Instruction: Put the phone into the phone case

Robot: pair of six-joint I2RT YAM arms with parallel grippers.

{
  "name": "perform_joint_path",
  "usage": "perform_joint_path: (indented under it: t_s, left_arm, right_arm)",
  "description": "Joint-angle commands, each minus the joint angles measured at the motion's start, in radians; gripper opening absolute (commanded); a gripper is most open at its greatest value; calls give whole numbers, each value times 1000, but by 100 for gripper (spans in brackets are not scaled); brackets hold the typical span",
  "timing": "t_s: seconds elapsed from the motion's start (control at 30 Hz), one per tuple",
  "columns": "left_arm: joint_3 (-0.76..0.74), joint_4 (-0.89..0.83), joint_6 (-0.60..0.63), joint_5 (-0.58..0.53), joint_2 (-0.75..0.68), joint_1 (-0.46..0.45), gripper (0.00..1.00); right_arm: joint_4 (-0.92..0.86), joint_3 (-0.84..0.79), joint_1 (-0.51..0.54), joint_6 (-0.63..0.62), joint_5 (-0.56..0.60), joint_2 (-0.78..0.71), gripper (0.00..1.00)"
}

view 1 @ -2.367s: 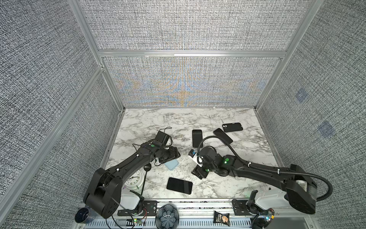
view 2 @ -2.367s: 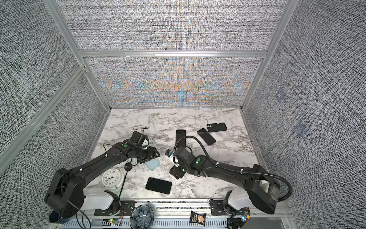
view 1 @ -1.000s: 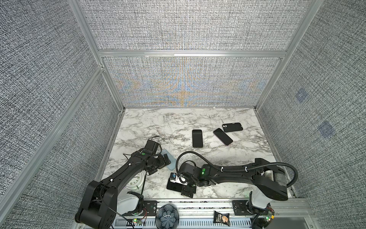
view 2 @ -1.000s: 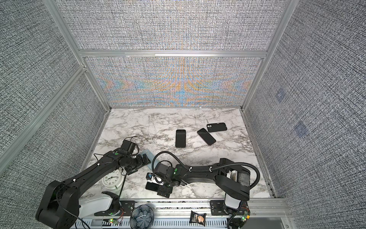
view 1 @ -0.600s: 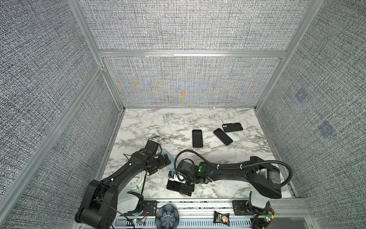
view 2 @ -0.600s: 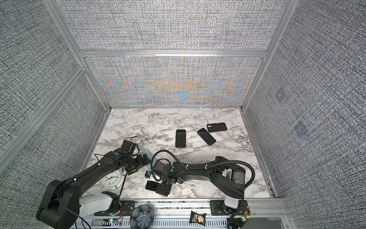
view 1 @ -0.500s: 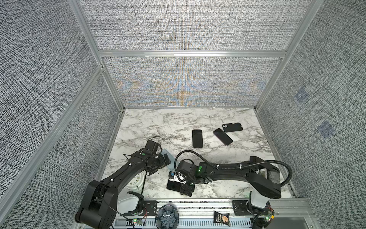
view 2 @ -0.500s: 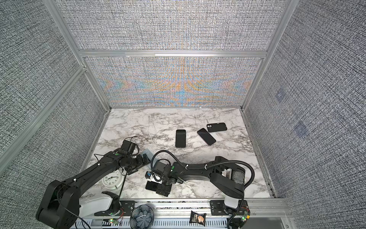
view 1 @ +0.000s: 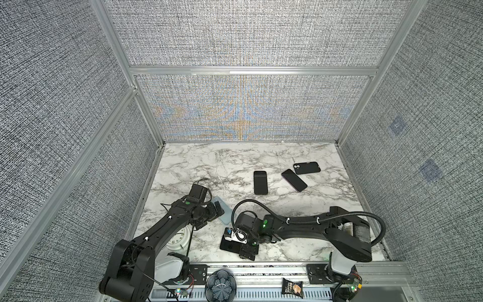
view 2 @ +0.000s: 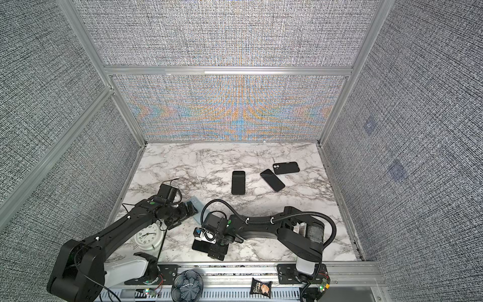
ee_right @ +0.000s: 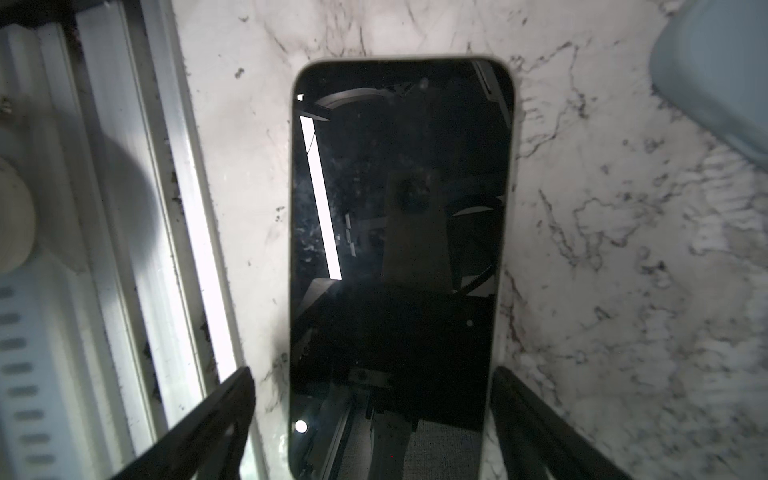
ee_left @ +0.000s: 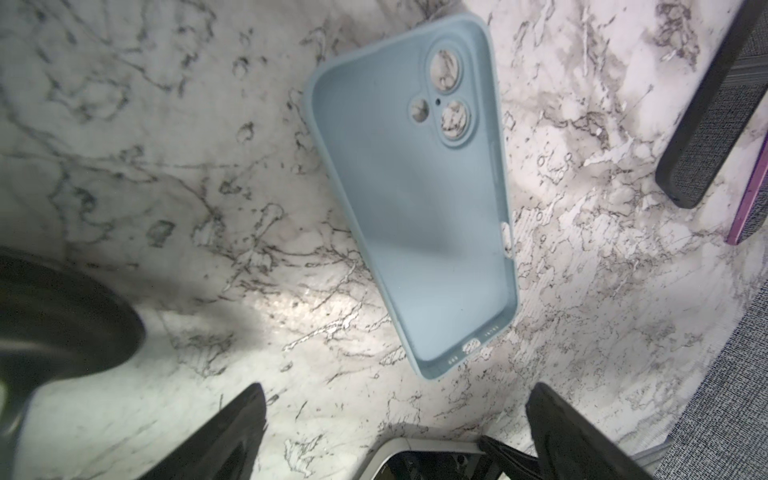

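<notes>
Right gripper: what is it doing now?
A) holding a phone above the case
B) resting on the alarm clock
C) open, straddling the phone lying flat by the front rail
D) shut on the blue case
C: the right wrist view shows the right gripper open, a finger on either side of the phone, which lies flat, screen up.

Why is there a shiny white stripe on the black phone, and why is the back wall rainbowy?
Right wrist view: the stripe is glare, a light mirrored on the phone. Both top views: the back wall shows rainbow ripples from its fine weave, likely not real colour. Left wrist view: a soft shadow crosses the phone case.
</notes>
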Motion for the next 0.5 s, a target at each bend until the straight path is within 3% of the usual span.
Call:
perform_joint_path:
  t_s: [0.0,0.27,0.47]
  left_arm:
    - [9,0,4,6,2,2,99]
    - [14,10,7,12,19,2,99]
    - [9,17,3,15,25,3,99]
  right_arm:
    - [-67,8,0,-4,64,12,89]
    - [-101,6,8,19,121,21,90]
    - [-84,-6,8,38,67,-24,91]
